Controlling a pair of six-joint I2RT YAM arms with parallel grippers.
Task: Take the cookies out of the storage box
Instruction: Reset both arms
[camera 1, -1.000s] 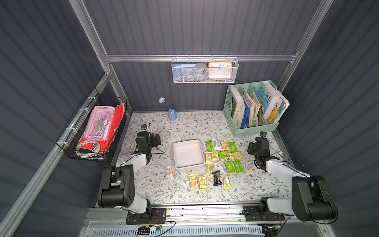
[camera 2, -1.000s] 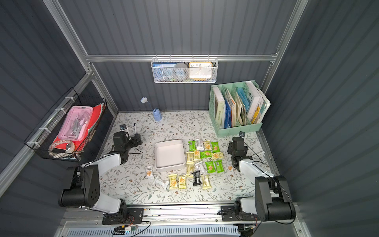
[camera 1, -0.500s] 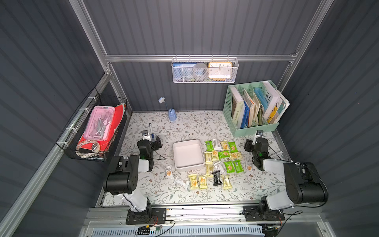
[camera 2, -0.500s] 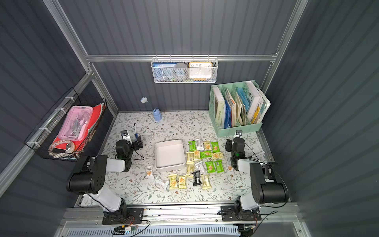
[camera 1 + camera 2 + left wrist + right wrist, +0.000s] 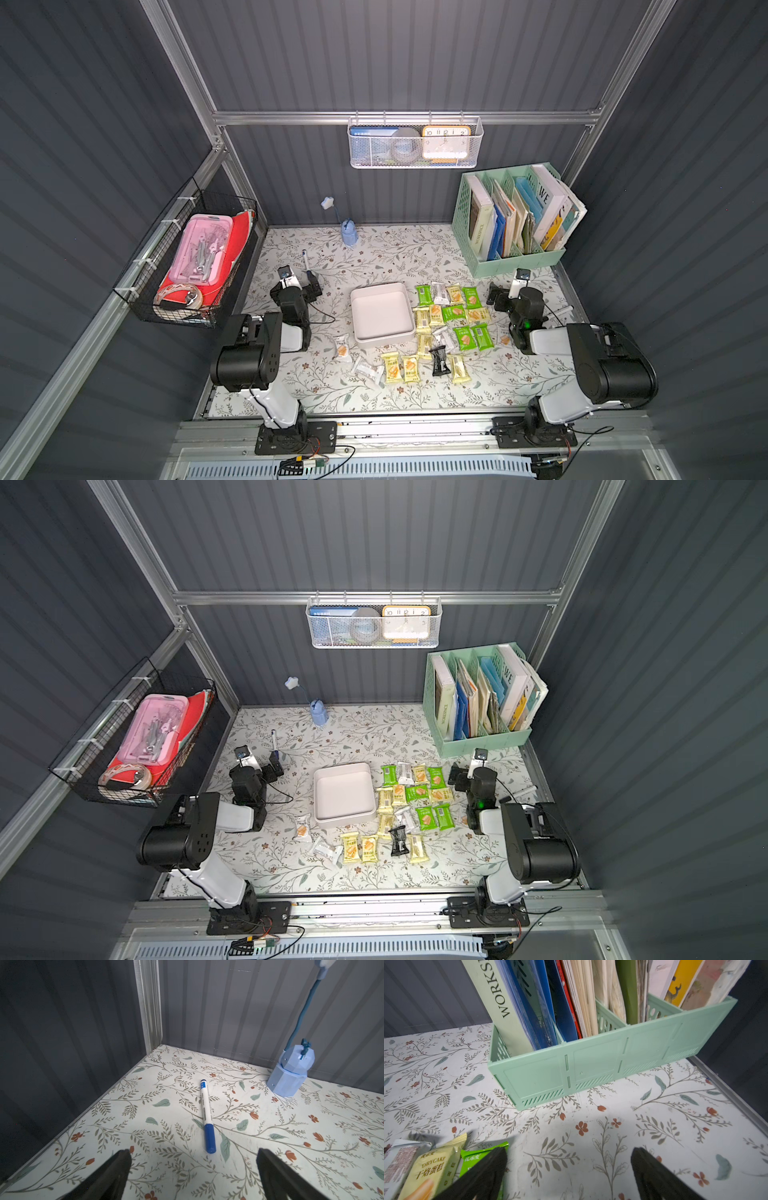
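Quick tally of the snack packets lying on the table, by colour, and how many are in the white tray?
Green packets: 5
Yellow packets: 8
Black packets: 1
White packets: about 6, some overlapping
In the white tray: 0
Total: about 20

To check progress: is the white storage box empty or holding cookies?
Empty: the storage box shows only bare white floor; the cookies lie outside it.
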